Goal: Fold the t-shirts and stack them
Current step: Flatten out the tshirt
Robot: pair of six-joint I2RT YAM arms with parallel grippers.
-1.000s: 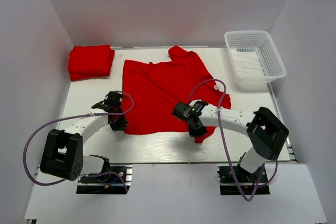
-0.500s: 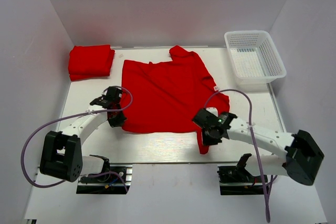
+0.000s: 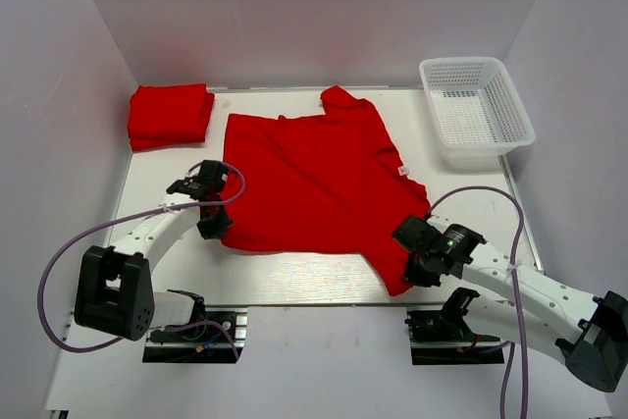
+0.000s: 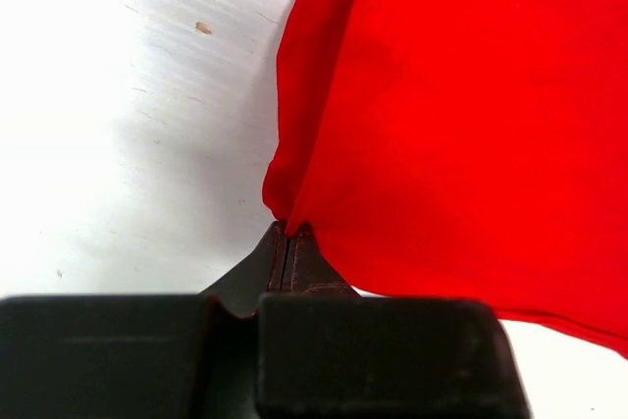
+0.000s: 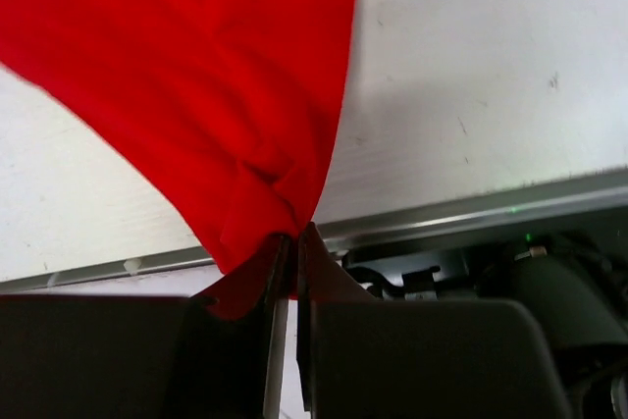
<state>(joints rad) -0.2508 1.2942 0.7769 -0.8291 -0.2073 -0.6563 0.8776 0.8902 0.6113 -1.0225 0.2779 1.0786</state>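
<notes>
Table: white, inside white walls; basket at far right corner.
Shirt: spread flat mid-table; folded red pile far left.
Left gripper: low, pinching shirt's near-left corner.
Right gripper: at near edge, pinching the near-right corner.

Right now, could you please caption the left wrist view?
Left fingers pinch an edge of the red t-shirt over the white table.

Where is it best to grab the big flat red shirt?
By its two near corners, coming in low from the near side. The shirt lies spread flat, so the middle gives nothing to pinch. Only the thin edges and corners can slip between fingers.
</notes>
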